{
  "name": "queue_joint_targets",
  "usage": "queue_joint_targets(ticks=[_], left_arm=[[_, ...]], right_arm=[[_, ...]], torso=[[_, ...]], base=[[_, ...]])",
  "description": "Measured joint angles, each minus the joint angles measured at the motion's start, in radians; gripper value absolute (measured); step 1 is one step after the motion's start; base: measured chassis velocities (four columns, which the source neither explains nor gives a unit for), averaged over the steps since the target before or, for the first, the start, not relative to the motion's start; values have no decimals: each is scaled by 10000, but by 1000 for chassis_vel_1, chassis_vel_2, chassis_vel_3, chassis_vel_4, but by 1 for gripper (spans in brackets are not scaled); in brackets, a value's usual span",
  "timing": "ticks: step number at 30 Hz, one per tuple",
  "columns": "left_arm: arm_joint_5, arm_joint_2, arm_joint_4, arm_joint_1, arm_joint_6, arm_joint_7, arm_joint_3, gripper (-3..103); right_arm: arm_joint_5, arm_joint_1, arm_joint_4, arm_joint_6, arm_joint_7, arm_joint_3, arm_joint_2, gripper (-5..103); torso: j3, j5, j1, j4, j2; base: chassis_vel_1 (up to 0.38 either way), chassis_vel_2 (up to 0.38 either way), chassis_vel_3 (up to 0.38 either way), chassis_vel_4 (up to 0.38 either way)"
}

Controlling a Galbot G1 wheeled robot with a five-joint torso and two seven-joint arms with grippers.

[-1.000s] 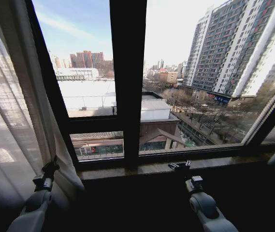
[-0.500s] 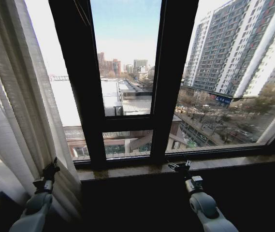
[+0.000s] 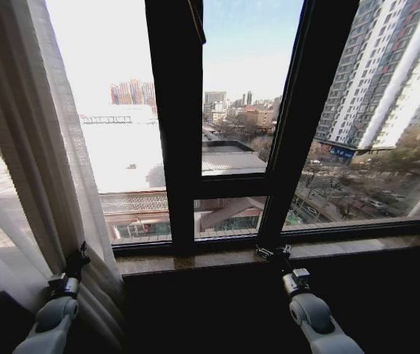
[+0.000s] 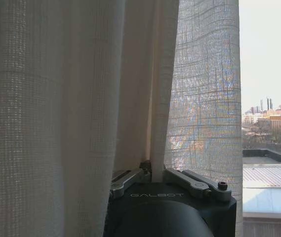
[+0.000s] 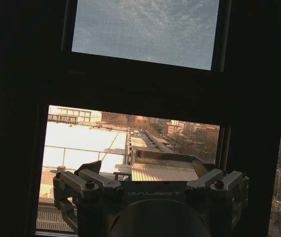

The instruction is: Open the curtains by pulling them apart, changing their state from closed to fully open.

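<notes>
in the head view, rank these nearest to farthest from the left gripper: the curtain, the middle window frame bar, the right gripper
1. The curtain: on the robot's left, touching the left gripper; the left wrist view shows a fold pinched between its fingers.
2. The middle window frame bar: upright, left of centre.
3. The right gripper: on the right, at the windowsill, open, holding nothing.

Strong daylight enters through the window; sky at upper left is blown out to white. The window frame (image 3: pixel 176 133) reads as a near-black silhouette. Backlit curtains (image 3: pixel 25 162) glow. Verticals bow toward picture edges.
</notes>
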Motion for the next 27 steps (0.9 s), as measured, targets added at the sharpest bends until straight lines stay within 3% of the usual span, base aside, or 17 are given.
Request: queue_joint_targets(ticks=[19,27], left_arm=[[58,-43,409,-348,-48,0,61,0],[106,-47,582,-431,-81,-5,85,0]], right_arm=[[0,0,0,0,0,-1,1,100],[0,0,2,0,-2,-1,2,100]], torso=[[-1,2,0,3,0],[1,-3,1,1,-1]], base=[[370,320,-367,-327],[108,113,-97,-102]])
